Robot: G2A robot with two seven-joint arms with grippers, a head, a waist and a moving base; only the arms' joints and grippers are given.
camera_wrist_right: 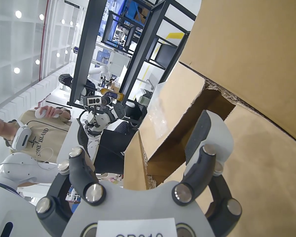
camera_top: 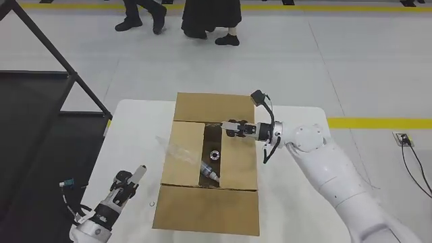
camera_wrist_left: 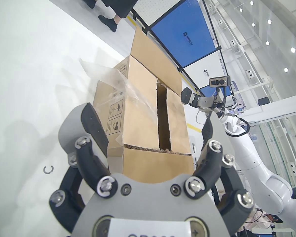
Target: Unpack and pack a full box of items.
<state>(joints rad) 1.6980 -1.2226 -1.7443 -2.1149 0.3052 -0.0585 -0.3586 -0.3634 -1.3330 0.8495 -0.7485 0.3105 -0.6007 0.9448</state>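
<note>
A brown cardboard box (camera_top: 202, 209) stands mid-table, its far and near flaps folded outward. The two inner flaps lie nearly flat, leaving a narrow gap. Through the gap I see a round pale item (camera_top: 214, 153) and a white tube (camera_top: 210, 172). Clear plastic film (camera_top: 172, 150) trails off the left inner flap. My right gripper (camera_top: 228, 129) hovers open over the far end of the right inner flap; in its wrist view it (camera_wrist_right: 143, 136) has one finger (camera_wrist_right: 204, 129) just above that flap beside the gap. My left gripper (camera_wrist_left: 150, 127) is open and empty, high over the table left of the box (camera_wrist_left: 143, 114).
The white table (camera_top: 128, 135) has bare room left and right of the box. A small C-shaped ring (camera_wrist_left: 48, 169) lies on it near my left gripper. A black metal frame (camera_top: 61, 88) stands off the table's left side.
</note>
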